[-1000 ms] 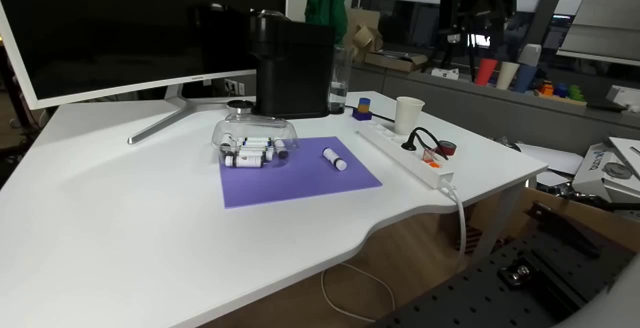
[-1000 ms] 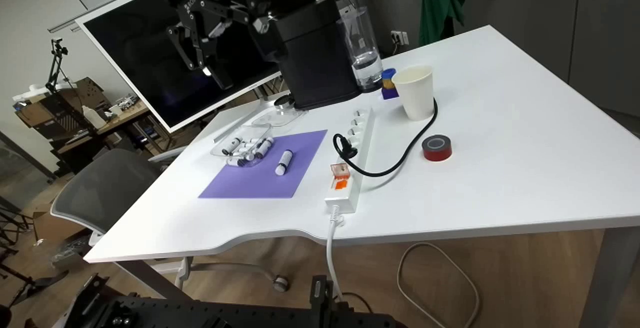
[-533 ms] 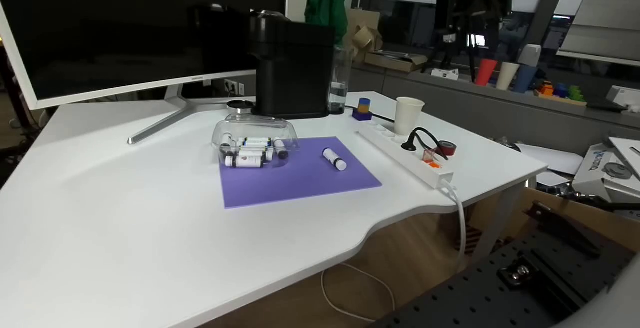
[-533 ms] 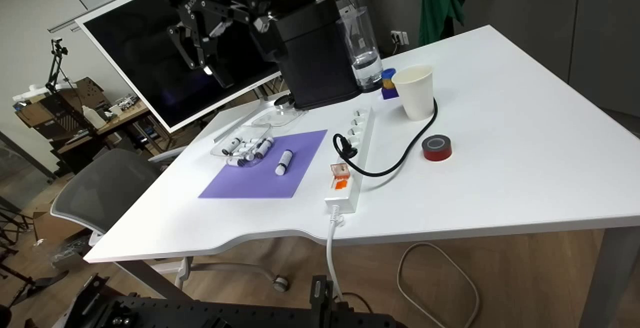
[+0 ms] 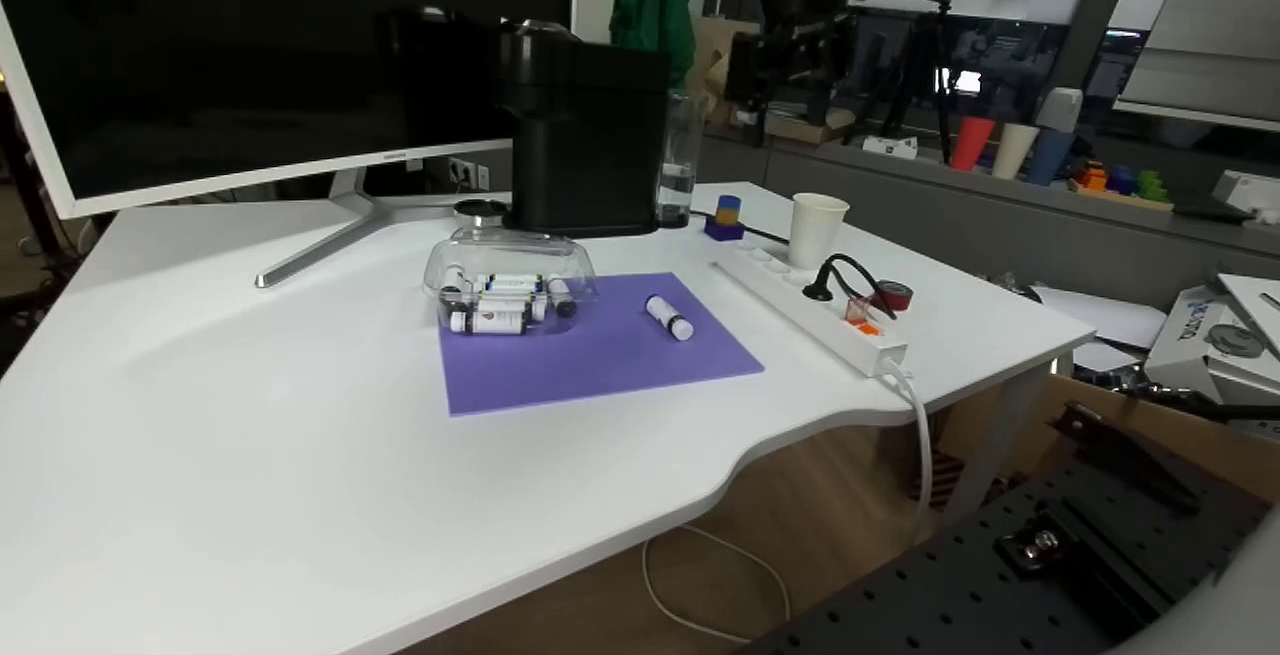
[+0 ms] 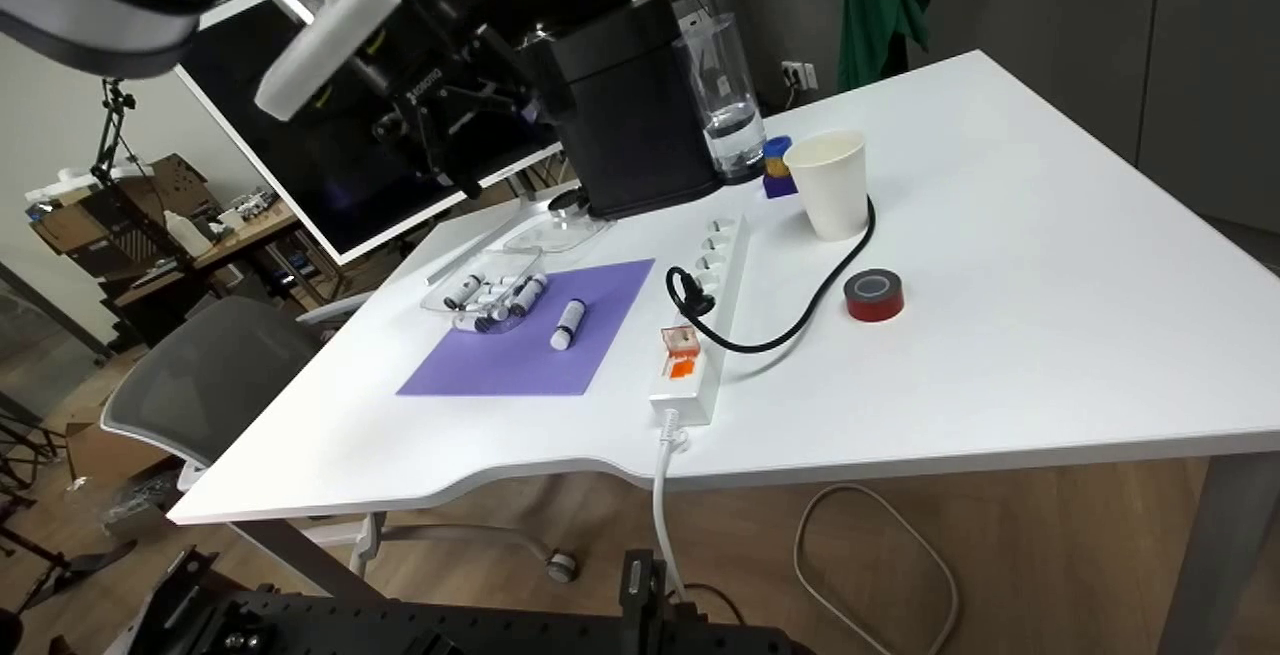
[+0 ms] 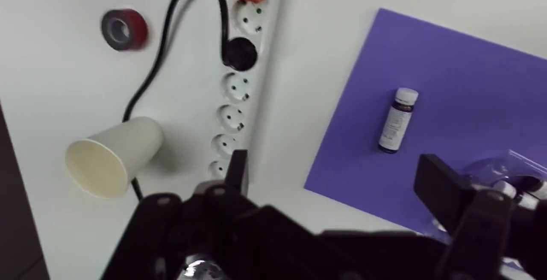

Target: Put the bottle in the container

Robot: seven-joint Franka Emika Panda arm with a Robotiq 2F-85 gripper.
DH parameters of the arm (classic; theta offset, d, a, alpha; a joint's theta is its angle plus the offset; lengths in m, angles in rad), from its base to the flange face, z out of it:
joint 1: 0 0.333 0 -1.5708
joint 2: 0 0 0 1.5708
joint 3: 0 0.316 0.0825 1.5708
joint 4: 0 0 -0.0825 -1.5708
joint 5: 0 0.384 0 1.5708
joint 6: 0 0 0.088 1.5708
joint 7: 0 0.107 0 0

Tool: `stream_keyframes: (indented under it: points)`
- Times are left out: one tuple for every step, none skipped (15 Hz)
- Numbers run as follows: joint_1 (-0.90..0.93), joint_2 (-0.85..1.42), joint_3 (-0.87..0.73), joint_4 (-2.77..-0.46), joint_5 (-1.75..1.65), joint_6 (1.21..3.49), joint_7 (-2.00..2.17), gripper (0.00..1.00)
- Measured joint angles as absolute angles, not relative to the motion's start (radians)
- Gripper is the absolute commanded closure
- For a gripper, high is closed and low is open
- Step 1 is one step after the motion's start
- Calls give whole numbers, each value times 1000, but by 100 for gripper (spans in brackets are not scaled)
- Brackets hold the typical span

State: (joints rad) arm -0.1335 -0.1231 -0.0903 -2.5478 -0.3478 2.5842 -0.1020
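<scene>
In my wrist view, the gripper (image 7: 335,171) hides part of the container (image 7: 498,166), which the picture's right edge crops too. The bottle (image 7: 395,124) is lettered too small and blurred for me to read. Both exterior views cut off some of the monitor (image 5: 290,45) along the far edge of the desk (image 5: 250,495), plus 1 of its near corners (a different one in each).
</scene>
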Motion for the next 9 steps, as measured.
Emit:
stream_keyframes:
  points:
    - [-115,-79,-82,-2543,-319,2622,-112,0]
    - [-97,-34,-75,-2534,-283,2646,-130,0]
    - [-82,14,-68,-2519,-233,2656,-161,0]
    - [-71,63,-61,-2499,-180,2657,-199,0]
    - [-66,111,-53,-2476,-134,2654,-233,0]
    - [-65,159,-45,-2450,-97,2650,-262,0]
    - [-66,206,-41,-2424,-73,2643,-281,0]
    - [-68,247,-39,-2399,-62,2633,-284,0]
    - [-71,282,-39,-2376,-59,2630,-284,0]
